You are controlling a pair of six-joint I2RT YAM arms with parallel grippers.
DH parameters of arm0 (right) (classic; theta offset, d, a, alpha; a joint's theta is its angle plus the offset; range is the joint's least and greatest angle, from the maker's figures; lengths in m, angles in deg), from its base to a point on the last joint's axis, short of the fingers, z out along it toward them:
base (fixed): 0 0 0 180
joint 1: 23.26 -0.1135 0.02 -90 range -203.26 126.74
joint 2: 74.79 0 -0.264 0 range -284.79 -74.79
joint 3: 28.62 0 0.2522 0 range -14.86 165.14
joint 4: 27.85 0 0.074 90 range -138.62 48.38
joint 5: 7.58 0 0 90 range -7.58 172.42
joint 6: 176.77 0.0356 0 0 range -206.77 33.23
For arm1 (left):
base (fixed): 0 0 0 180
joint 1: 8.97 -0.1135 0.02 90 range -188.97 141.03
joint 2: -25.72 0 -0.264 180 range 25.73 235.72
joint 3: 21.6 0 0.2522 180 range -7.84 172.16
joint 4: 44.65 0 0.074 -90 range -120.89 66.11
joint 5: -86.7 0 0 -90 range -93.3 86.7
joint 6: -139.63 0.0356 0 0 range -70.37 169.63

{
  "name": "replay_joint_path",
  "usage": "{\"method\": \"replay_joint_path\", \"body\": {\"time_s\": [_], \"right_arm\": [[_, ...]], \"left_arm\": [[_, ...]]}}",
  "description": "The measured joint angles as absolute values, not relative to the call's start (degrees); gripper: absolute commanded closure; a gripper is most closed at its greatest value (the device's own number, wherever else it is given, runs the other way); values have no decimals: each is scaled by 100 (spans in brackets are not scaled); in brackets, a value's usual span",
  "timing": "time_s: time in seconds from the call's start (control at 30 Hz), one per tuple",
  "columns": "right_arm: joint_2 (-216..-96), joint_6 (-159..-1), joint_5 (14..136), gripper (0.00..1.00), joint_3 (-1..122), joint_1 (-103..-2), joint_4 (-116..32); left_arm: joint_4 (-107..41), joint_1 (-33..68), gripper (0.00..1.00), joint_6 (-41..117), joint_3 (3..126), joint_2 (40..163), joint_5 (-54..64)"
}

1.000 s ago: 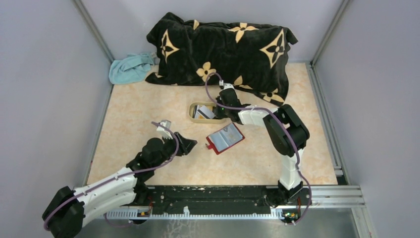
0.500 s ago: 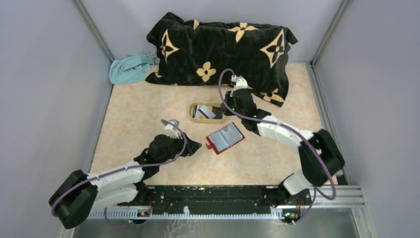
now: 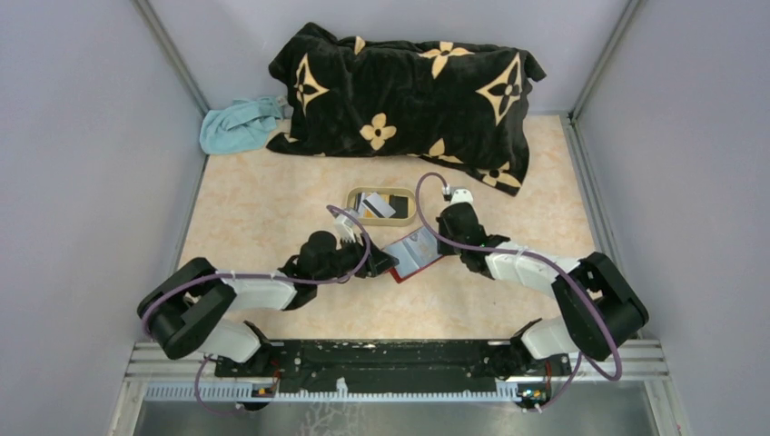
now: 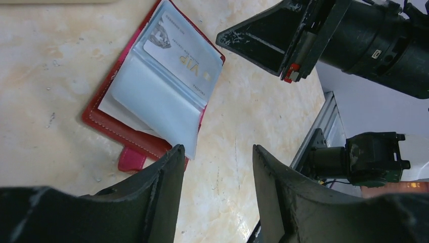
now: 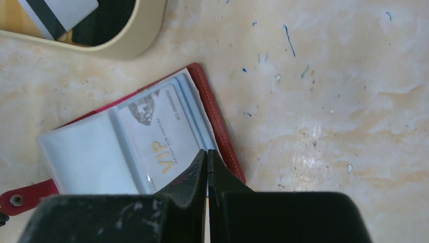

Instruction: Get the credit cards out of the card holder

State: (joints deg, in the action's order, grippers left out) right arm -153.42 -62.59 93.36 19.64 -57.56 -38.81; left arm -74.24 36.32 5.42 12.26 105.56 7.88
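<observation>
The dark red card holder (image 3: pixel 416 252) lies open on the table, its pale blue-grey sleeves up. A white VIP credit card (image 5: pixel 157 136) sits in its right sleeve and also shows in the left wrist view (image 4: pixel 182 53). My left gripper (image 4: pixel 215 162) is open and empty, its fingers low over the table at the holder's near corner, beside the red tab (image 4: pixel 130 159). My right gripper (image 5: pixel 207 153) is shut, with nothing visible between its jaws, its tips over the holder's right edge by the VIP card. More cards (image 3: pixel 377 207) lie in the beige tray (image 3: pixel 406 193).
The beige oval tray (image 5: pixel 141 40) stands just behind the holder with a striped card (image 5: pixel 60 15) in it. A black blanket with tan flowers (image 3: pixel 409 91) and a teal cloth (image 3: pixel 238 125) lie at the back. Metal rails run along the right and near edges.
My left arm has reached right to the holder's near corner. My right gripper has come back from beside the tray to the holder's right edge.
</observation>
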Motion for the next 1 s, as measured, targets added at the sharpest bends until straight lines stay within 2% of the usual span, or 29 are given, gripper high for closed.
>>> {"method": "replay_joint_path", "body": {"time_s": [0.3, 0.63, 1.0], "right_arm": [[-15469, -6243, 9266, 100, 1582, -5756, -3603], [-15305, -5706, 9153, 100, 904, -6080, -2536], [-14660, -5260, 9028, 100, 500, -6469, -2853]], "left_arm": [[-7820, 3709, 42, 197, 1327, 11072, 756], [-7827, 3963, 43, -28, 1628, 11176, 478], [-7883, 3969, 43, -74, 1709, 11550, 445]]}}
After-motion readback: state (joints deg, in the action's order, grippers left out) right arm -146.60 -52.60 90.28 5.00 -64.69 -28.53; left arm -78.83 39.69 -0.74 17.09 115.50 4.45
